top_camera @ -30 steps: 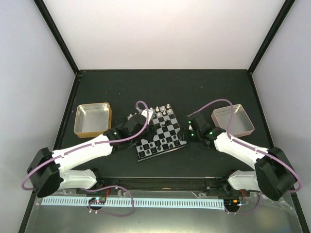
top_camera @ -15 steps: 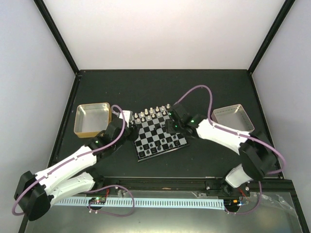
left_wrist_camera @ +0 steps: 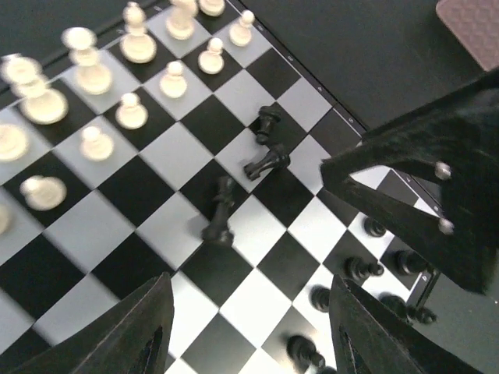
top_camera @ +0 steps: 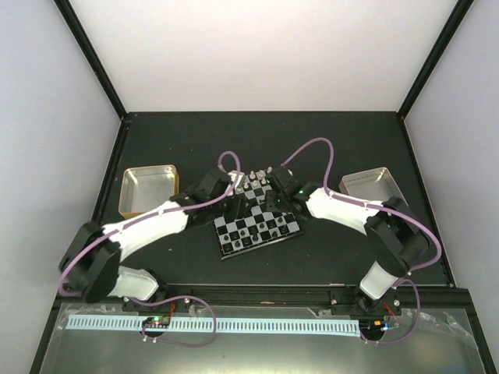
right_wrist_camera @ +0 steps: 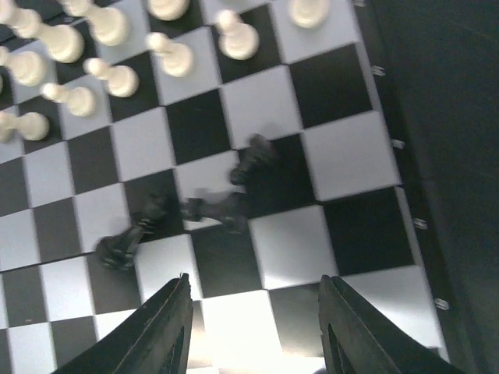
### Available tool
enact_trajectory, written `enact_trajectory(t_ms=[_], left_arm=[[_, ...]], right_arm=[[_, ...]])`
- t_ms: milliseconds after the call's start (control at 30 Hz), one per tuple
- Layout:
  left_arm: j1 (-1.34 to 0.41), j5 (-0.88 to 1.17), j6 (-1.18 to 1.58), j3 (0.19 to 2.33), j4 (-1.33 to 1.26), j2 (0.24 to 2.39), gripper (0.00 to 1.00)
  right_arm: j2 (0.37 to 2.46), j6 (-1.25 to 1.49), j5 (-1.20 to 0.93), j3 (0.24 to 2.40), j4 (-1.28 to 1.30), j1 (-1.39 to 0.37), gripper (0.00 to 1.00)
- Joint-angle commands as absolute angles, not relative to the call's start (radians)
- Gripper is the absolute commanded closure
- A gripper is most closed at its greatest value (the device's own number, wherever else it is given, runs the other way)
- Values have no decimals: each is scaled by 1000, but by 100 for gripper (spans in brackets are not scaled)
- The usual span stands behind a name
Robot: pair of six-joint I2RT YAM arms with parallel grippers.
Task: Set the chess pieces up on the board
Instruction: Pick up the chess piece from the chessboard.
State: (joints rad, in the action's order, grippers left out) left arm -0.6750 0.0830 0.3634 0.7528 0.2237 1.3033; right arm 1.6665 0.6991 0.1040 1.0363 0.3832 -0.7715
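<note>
Both pincers gape, released: left gripper (left_wrist_camera: 248,319) and right gripper (right_wrist_camera: 253,319) hover above toppled black chess pieces (right_wrist_camera: 226,209) (mid-frame) on the board (right_wrist_camera: 351,156).

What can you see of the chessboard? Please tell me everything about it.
The chessboard is a flat square with black and pale checks and a thin dark rim, glossy like plastic. It lies askew on the dark table. Along its far side stand white pieces, along its near side black pieces, and three fallen pieces, also black, lie near its middle.

Fallen black chess pieces (right_wrist_camera: 249,162) are blurred on the board (right_wrist_camera: 343,156).
</note>
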Motion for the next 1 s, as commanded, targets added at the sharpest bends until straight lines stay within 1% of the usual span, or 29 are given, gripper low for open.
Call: enact_trajectory(t_ms=[0,100,200,367,567,833,933,967], left_arm=[[-672,193,295,869,280,1477,44],[-673,192,299,911,298,1554,45],[-674,179,307,950,331,1607,50],[-674,151,315,988,361,1663,55],[-684,117,306,1031,392,1720,59],[-708,3,317,1076,430,1789,62],[-709,-10,316,1086,440,1809,68],[-711,-9,313,1086,440,1813,72]], right_arm=[[1584,764,112,954,322,-726,55],[1553,756,111,924,323,-707,55],[1537,748,100,901,319,-695,55],[1535,741,75,883,304,-679,55],[1535,733,68,883,295,-670,55],[1531,733,66,878,295,-667,55],[1524,736,66,871,294,-667,56],[1521,736,67,870,295,-667,56]])
